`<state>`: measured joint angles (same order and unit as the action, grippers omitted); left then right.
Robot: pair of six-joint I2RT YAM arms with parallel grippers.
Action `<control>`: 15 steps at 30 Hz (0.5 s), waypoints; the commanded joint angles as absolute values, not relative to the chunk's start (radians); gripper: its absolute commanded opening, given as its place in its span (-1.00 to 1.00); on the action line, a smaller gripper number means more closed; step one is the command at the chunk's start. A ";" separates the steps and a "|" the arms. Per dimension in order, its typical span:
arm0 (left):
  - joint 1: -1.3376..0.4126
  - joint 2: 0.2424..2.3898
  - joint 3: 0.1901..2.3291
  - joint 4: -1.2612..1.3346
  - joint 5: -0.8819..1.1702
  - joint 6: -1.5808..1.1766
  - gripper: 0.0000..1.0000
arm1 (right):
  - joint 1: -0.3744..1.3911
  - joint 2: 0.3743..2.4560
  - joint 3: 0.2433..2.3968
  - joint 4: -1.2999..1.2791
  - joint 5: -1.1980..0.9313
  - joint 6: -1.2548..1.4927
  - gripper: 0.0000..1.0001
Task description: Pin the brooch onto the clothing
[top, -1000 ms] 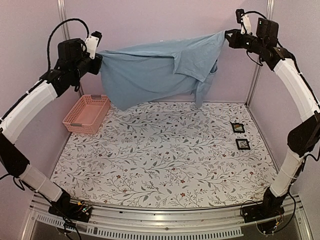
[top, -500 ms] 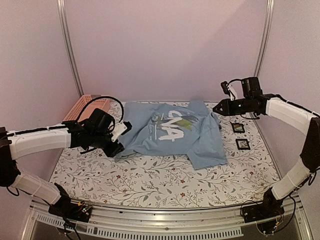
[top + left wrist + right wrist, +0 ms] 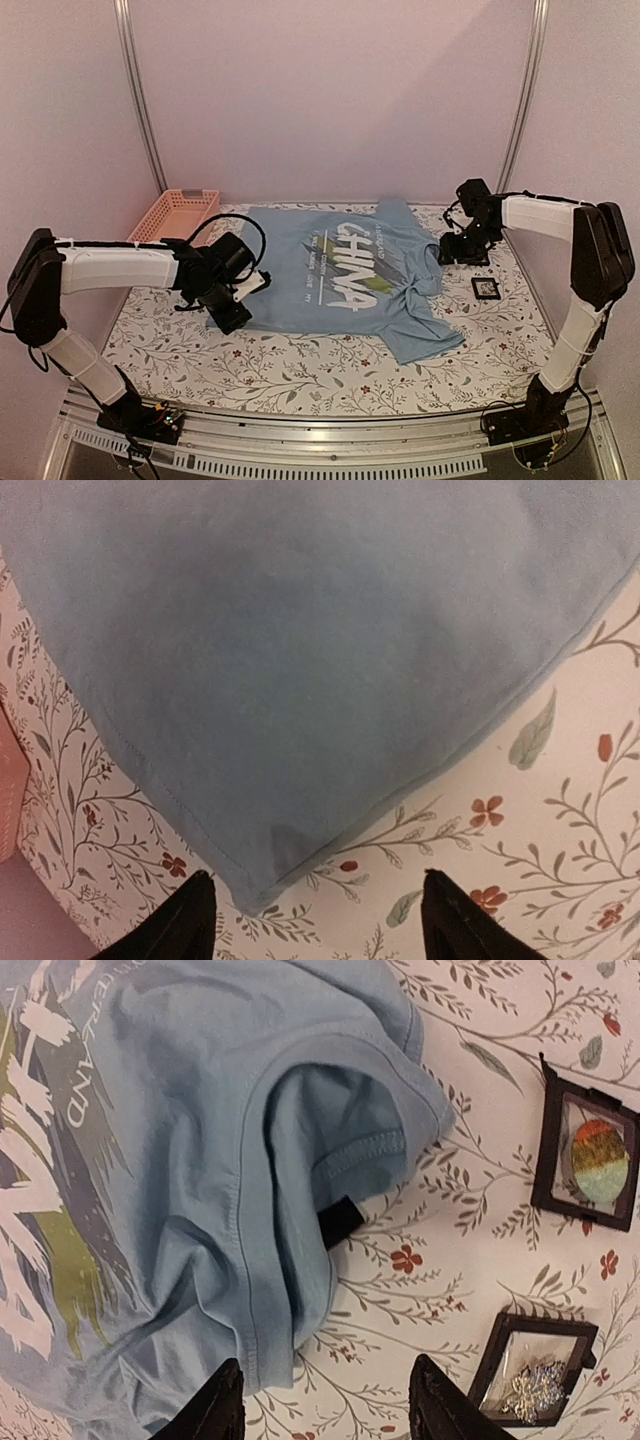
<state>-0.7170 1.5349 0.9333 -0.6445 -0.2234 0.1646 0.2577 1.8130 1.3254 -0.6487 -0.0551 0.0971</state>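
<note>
Soft blue shirt (image 3: pixel 340 275) lies rumpled. Left tool (image 3: pixel 320 930) and right tool (image 3: pixel 330 1405) gape empty. Round brooch (image 3: pixel 600 1160) sits at the right tool's two o'clock.

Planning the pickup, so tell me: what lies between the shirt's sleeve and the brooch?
Only bare floral tablecloth, plus the edge of the black frame around the brooch; the sleeve stops short. The right wrist view shows it.

— Is the brooch (image 3: pixel 601 1160) visible from above?
— No, the right gripper (image 3: pixel 458 250) hides it, frame (image 3: pixel 542 1140) and all.
— And the left wrist view?
— The shirt (image 3: pixel 300 660) runs off the top; the basket (image 3: pixel 6 790) is a pink sliver.
</note>
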 commanded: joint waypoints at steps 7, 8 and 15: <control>-0.657 1.695 0.939 -0.798 -0.421 0.102 0.31 | 0.407 1.562 1.009 -0.905 0.011 0.302 0.07; -0.656 1.700 0.937 -0.799 -0.416 0.097 0.32 | 0.409 1.551 0.998 -0.923 0.010 0.320 0.06; -0.655 1.725 0.910 -0.754 -0.409 0.108 0.40 | 0.413 1.483 0.883 -0.903 -0.088 0.360 0.04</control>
<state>-0.6636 1.6894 0.9337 -0.7677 -0.4034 0.1078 0.4122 1.5097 0.9417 -0.8997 -0.0292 0.3080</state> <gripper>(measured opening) 0.697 0.521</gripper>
